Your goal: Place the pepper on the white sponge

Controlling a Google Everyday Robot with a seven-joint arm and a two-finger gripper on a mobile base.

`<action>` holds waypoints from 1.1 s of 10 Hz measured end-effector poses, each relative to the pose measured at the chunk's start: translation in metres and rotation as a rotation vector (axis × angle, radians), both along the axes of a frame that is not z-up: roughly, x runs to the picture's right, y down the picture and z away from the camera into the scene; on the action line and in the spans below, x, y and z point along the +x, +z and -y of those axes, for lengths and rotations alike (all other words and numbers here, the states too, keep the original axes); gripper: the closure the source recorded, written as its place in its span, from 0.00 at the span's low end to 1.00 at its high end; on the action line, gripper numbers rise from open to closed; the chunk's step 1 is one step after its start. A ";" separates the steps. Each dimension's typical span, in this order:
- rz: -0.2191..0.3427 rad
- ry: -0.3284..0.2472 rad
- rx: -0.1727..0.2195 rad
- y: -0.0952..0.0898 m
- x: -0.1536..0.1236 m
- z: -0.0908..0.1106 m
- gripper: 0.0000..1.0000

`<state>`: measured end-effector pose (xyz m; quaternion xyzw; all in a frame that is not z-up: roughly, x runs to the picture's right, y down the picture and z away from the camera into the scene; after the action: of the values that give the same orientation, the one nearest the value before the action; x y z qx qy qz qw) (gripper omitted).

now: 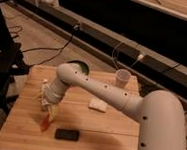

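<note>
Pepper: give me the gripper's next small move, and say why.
Probably lower the gripper a good way and close on the pepper. It hangs open well above the table; the pepper lies on the wooden table, not yet held, and the white sponge sits apart from it.

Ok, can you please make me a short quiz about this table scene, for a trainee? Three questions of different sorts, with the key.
1. True or false: the pepper already lies on the white sponge.
2. Where is the gripper? A) high above the picture's right side of the table; B) at the picture's left side, well above the pepper; C) off the table, near the floor.
3. Fill in: the flat slab beside the pepper is ___ in colour.
Key: 1 false; 2 B; 3 black.
</note>
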<state>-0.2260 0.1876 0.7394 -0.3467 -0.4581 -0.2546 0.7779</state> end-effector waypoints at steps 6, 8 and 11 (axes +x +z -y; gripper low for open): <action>0.016 -0.138 -0.056 0.043 0.015 -0.035 0.20; -0.036 -0.156 -0.071 0.066 0.023 -0.040 0.20; -0.089 -0.166 -0.095 0.084 0.027 -0.047 0.25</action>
<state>-0.1990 0.2343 0.8237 -0.4308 -0.4046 -0.2805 0.7563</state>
